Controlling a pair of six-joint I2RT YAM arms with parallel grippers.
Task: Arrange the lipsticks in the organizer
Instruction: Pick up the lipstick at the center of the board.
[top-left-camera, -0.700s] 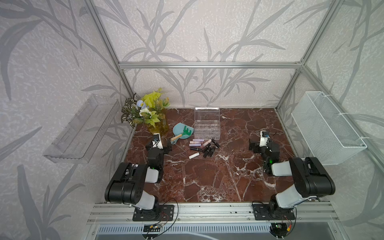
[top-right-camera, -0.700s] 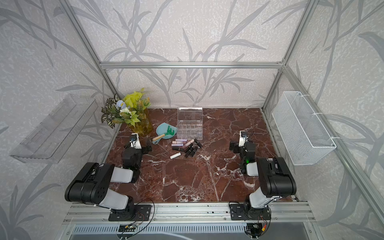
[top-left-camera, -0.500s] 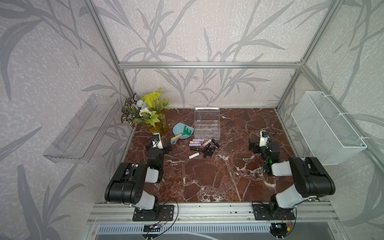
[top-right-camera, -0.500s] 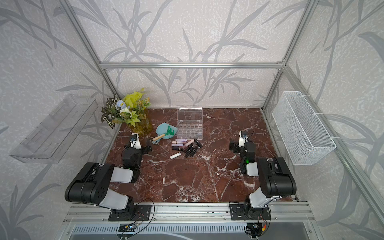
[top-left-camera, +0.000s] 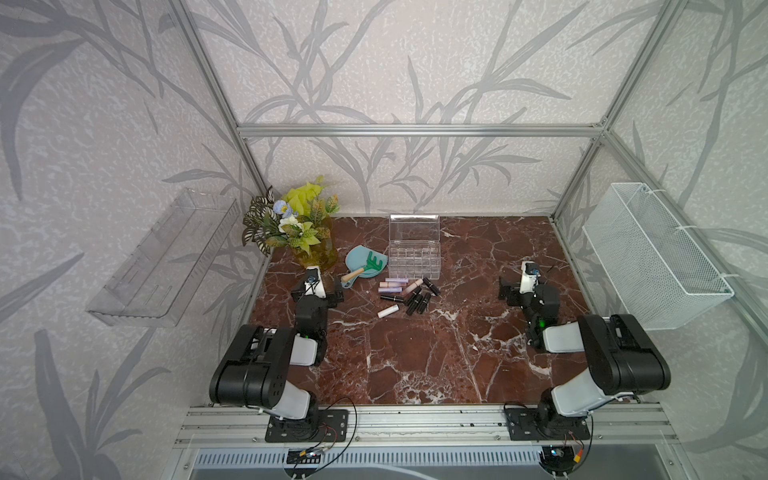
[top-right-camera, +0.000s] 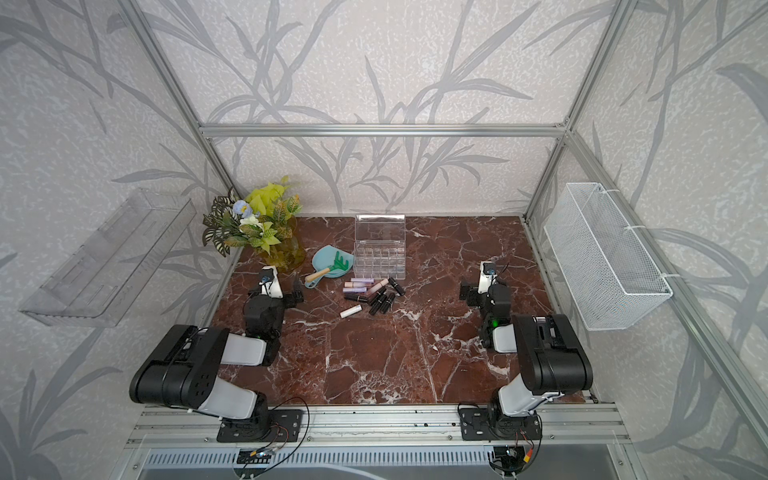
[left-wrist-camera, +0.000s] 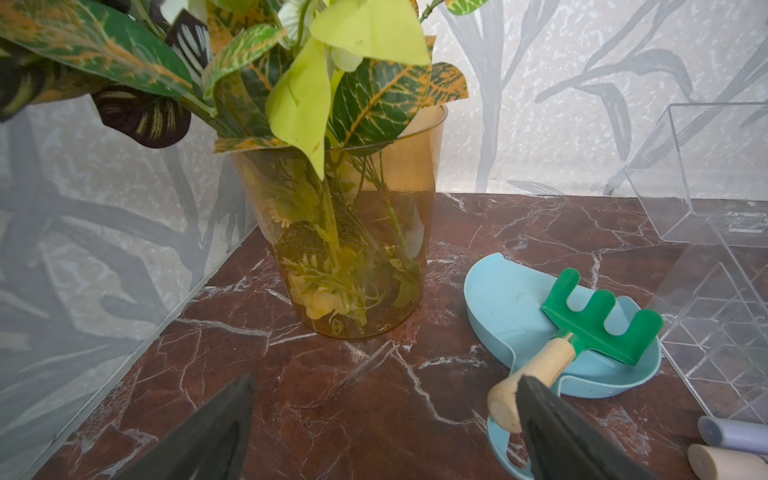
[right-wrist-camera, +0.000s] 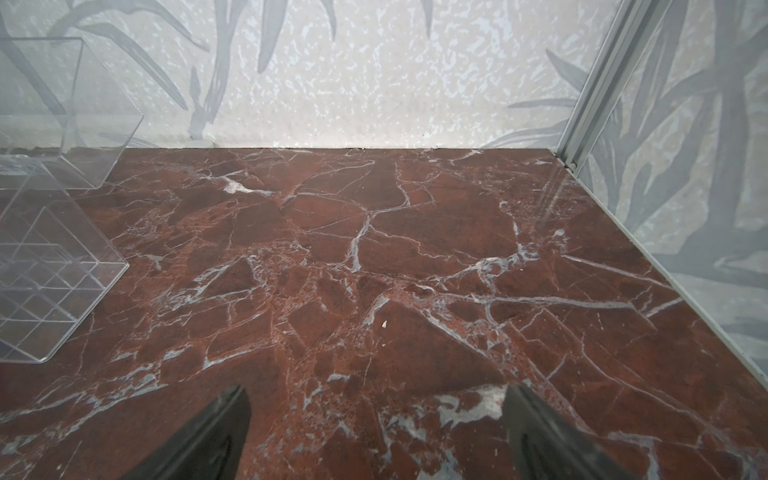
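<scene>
Several lipsticks, black, lilac and pale pink, lie in a loose heap on the marble just in front of the organizer. One white tube lies nearest the front. The organizer is a clear gridded box with its lid up. My left gripper hovers above the table, left of the heap, open and empty. In the left wrist view a lilac tube end and a pale tube end show beside the organizer. My right gripper is open over bare marble, right of the organizer.
A yellow vase of artificial plants stands in the back left corner. A blue scoop holding a green toy rake sits between vase and organizer. A clear wall tray and a white mesh basket hang on the side walls.
</scene>
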